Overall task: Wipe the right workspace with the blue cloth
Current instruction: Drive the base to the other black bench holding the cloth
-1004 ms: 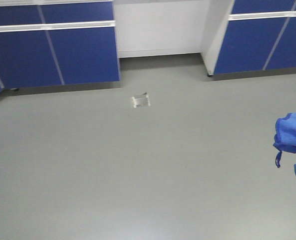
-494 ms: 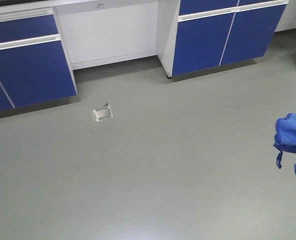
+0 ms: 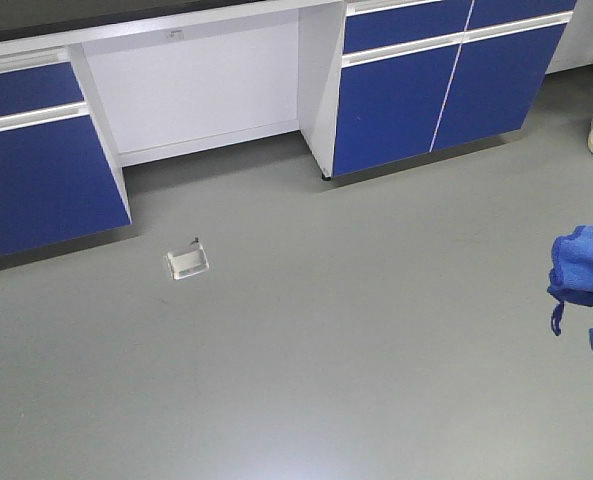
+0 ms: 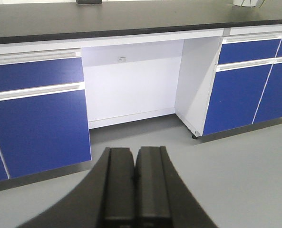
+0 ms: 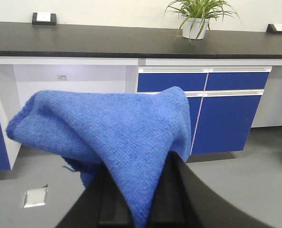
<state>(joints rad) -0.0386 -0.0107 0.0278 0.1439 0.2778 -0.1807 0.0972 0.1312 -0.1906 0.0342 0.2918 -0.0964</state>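
While the right gripper (image 5: 141, 206) clamps the blue cloth (image 5: 107, 128) tight between its jaws, the fabric billows up in front of them and spills off to the left in the wrist view, touching nothing but the gripper itself. Over in the front view it's a bunched blue lump at the far right edge, hanging in the air above the grey floor (image 3: 326, 350).

Now here's what matters: the right workspace (image 5: 107, 45), that long matte black benchtop, lies straight ahead of the jaws and well apart from them, with open floor and blue cabinets (image 5: 226, 118) in between. Its long axis runs left to right across the right wrist view, square to the way the gripper points, so I'd expect any wipe to sweep sideways along it.

On the bench, a small black box (image 5: 43, 18) with a white face sits at the back left, a potted plant (image 5: 196, 21) stands further right, and a second box (image 5: 277, 28) sits at the far right end.

And the left gripper (image 4: 135, 187)? Jaws pressed together, nothing between them, facing the same bench from across the floor.

So this one belongs to the right arm, since it has the cloth. My call is to close that gap and lay the cloth flat on the black top. No contact yet, so wiping hasn't begun.
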